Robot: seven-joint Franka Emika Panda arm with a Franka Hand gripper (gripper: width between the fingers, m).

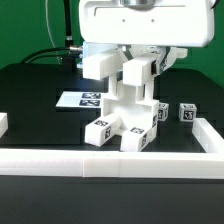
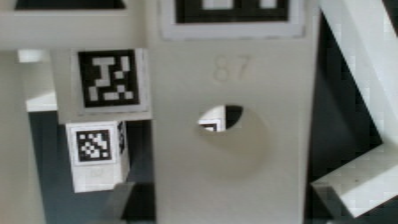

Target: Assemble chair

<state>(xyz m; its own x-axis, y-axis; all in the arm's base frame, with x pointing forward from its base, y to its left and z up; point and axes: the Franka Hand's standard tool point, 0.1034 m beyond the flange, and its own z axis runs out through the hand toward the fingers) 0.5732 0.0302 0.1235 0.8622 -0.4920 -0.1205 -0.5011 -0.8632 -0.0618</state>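
**While the gripper clamps it: part-built chair, white plastic**

Item: chair (image 1: 122, 115), stacked blocky tagged parts, standing on black table (image 1: 30, 90). Gripper (image 1: 140, 58) directly above chair, fingers pinched tight on its topmost level piece. Two loose cubes (image 1: 163, 112) near chair, toward the exterior view's right, not touching it. Marker board (image 1: 82, 98) flat behind chair, toward the exterior view's left. Border rail (image 1: 60, 162) in front of chair. Wrist view: chair panel (image 2: 222, 170) with round hole (image 2: 221, 118), tags alongside.
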